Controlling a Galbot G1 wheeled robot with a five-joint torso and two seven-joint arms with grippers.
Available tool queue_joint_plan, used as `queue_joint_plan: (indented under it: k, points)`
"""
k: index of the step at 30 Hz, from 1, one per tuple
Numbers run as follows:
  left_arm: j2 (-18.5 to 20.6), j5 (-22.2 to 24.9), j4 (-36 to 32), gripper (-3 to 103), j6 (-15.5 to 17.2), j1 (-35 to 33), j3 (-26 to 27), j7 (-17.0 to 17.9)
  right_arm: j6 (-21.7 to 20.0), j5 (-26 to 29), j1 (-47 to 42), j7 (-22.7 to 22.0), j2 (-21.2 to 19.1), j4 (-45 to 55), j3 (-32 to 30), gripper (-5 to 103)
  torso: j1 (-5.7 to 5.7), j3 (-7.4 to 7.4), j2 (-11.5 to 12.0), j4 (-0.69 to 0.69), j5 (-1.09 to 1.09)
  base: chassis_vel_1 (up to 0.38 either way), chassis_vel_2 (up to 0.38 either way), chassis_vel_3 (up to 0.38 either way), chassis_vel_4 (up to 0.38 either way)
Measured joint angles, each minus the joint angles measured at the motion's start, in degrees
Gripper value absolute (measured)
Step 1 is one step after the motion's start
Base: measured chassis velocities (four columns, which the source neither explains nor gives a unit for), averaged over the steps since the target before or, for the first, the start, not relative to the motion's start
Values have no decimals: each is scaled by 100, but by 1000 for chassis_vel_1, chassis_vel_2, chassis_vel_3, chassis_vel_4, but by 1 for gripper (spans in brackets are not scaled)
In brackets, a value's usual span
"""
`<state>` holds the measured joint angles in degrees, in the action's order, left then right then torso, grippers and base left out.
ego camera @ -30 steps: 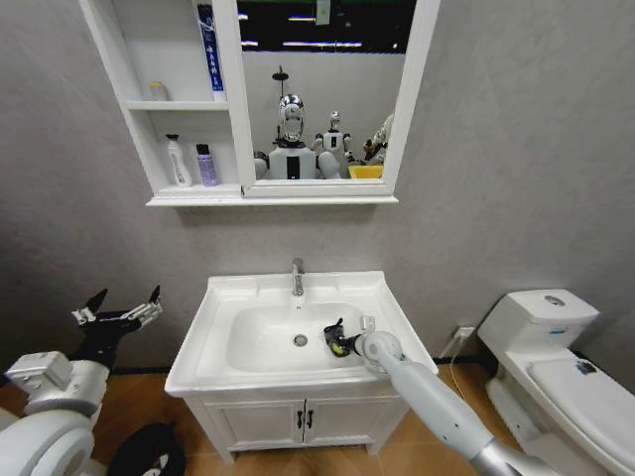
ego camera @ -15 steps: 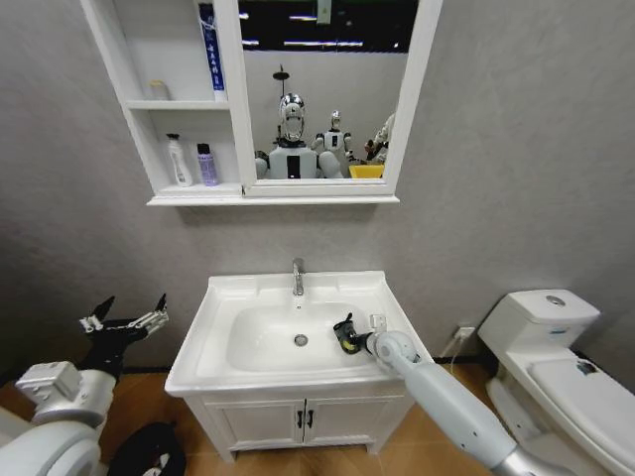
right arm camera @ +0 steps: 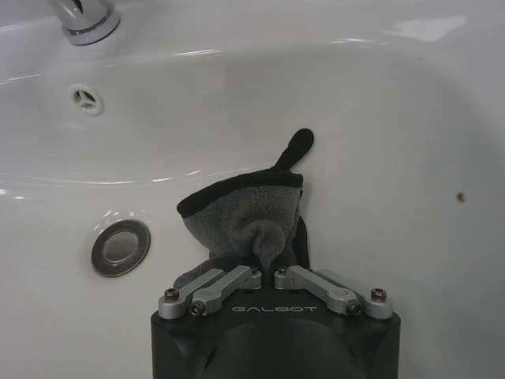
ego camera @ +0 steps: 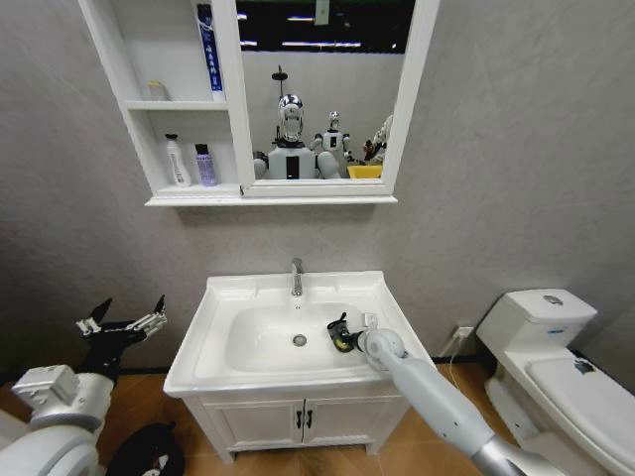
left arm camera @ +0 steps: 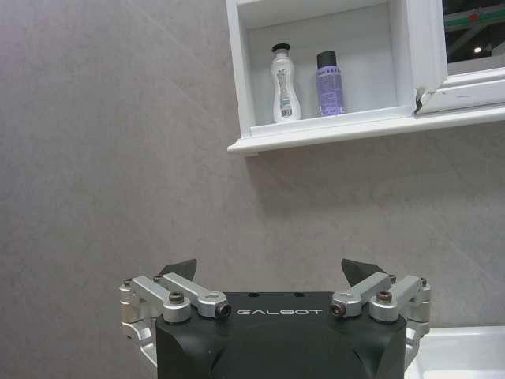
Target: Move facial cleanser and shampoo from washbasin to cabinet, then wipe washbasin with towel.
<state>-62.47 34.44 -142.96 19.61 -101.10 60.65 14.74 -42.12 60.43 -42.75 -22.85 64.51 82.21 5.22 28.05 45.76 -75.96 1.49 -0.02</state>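
Observation:
The facial cleanser and shampoo, a white bottle [ego camera: 177, 161] [left arm camera: 285, 95] and a purple bottle [ego camera: 205, 165] [left arm camera: 330, 83], stand side by side on the lower shelf of the white cabinet [ego camera: 139, 59] [left arm camera: 316, 134]. My right gripper [ego camera: 342, 339] [right arm camera: 267, 272] is inside the bowl of the washbasin [ego camera: 218, 297] [right arm camera: 237, 103], right of the drain. It is shut on the dark grey towel [ego camera: 338, 335] [right arm camera: 241, 217], which presses against the bowl's surface. My left gripper [ego camera: 124, 319] [left arm camera: 270, 272] hangs open and empty, left of the washbasin and below the cabinet.
A chrome tap [ego camera: 297, 278] stands at the basin's back and a silver drain [ego camera: 300, 340] [right arm camera: 120, 246] sits mid-bowl. A white toilet [ego camera: 556, 347] is at the right. The vanity doors [ego camera: 303, 416] are below. A blue tube [ego camera: 208, 50] stands on the upper shelf.
My right gripper slid the towel to the right in the bowl, then back a little left toward the drain. The left arm shifted only slightly.

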Motion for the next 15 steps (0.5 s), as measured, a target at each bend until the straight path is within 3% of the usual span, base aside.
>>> queue_joint_plan:
  k: [5,8,15]
  points:
    - [-5,12,31,100,-6,2,18,-8,15,-99,82,365,350,-232,129,3,0,1,0,-1,1,0,0,0,0]
    - [-58,-10,67,100,-16,18,-7,-18,303,-324,216,1041,607,-506,308,3,1,2,1,-3,2,0,0,0,0]
    - [-82,-5,59,100,-31,-52,100,-31,569,-334,415,1533,878,-648,508,3,0,2,1,-4,1,0,0,0,0]
